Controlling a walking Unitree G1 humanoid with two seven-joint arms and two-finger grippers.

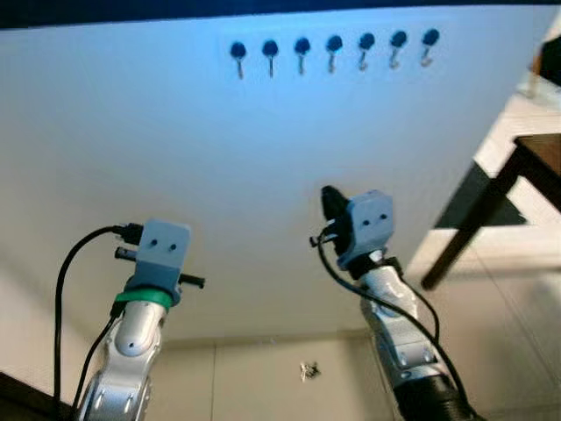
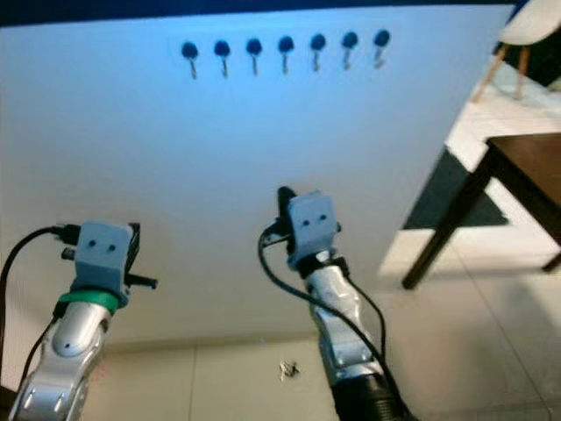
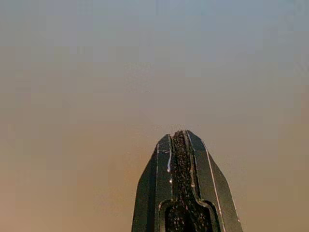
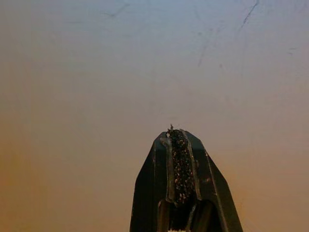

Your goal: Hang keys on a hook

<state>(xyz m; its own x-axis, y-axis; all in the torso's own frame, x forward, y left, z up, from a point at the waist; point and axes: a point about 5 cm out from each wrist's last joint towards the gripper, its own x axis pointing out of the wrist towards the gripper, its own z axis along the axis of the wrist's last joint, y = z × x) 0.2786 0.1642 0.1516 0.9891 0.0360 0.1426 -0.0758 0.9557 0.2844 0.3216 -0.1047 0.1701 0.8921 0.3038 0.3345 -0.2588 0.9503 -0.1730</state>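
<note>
A row of several dark-capped metal hooks (image 1: pixel 333 48) is fixed high on the white wall (image 1: pixel 219 158). A small bunch of keys (image 1: pixel 308 371) lies on the tiled floor at the foot of the wall, between my two arms. My right gripper (image 1: pixel 331 203) is raised toward the wall well below the hooks. Its fingers (image 4: pixel 176 159) are shut with nothing between them. My left gripper (image 3: pixel 179 137) also points at the bare wall, lower and to the left, shut and holding nothing.
A dark wooden table (image 1: pixel 526 167) stands to the right, its leg (image 1: pixel 465 232) close to the wall's corner. Behind it is a white chair (image 2: pixel 526 31). Pale floor tiles (image 2: pixel 491 333) spread to the right and below.
</note>
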